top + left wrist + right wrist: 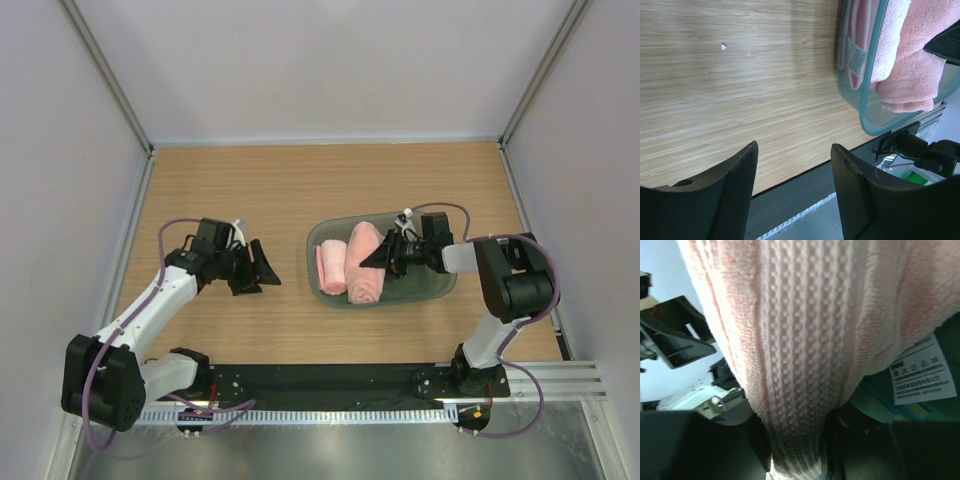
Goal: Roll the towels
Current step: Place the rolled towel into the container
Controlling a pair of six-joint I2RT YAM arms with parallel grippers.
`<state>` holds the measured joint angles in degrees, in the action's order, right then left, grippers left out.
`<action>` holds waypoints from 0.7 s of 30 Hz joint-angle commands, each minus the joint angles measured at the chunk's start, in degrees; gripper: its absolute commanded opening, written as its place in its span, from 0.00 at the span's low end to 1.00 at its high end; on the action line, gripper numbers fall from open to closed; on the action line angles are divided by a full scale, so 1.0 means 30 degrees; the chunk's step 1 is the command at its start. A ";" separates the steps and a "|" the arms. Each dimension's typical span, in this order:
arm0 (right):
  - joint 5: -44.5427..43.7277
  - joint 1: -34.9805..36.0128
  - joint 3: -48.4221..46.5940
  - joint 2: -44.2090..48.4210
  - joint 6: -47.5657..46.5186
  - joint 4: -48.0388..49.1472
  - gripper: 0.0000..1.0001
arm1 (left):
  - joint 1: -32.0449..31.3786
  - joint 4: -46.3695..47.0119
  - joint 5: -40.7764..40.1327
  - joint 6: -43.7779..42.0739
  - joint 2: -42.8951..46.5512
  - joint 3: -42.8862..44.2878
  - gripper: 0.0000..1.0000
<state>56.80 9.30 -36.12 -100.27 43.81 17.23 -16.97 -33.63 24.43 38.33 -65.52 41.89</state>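
Two salmon-pink terry towels [348, 268] are seen, both rolled and laid side by side in one translucent teal-grey tray [440, 285], right of centre on the wooden table [250, 190]. The larger roll [360, 275] is on the right and the smaller roll [331, 268] is just beside it on the left. Both long axes run near to far. A paler ribbed band is shown on the larger roll in the right wrist view. That roll is pinched from its right side by the right gripper [380, 257]. The left gripper [262, 268] is held empty with its jaws apart, over the table left of the tray.
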 commanded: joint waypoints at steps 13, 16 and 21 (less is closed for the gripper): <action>-1.4123 0.3899 -0.5683 0.1226 -0.8129 -1.4883 0.46 | -0.0085 0.0047 -0.0231 -0.0354 -0.0251 0.0334 0.59; -1.5120 0.4340 -0.6414 0.1283 -0.8247 -1.5967 0.54 | -0.0085 0.0047 -0.0173 -0.0354 -0.0310 0.0334 0.60; -1.6439 0.4810 -0.7616 0.2542 -0.8335 -1.8221 0.71 | -0.0085 0.0047 -0.0173 -0.0383 -0.0280 0.0363 0.60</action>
<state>19.53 23.42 -57.98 -94.39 22.35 -27.20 -17.02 -33.69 23.97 38.30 -67.22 41.89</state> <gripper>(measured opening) 0.694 0.597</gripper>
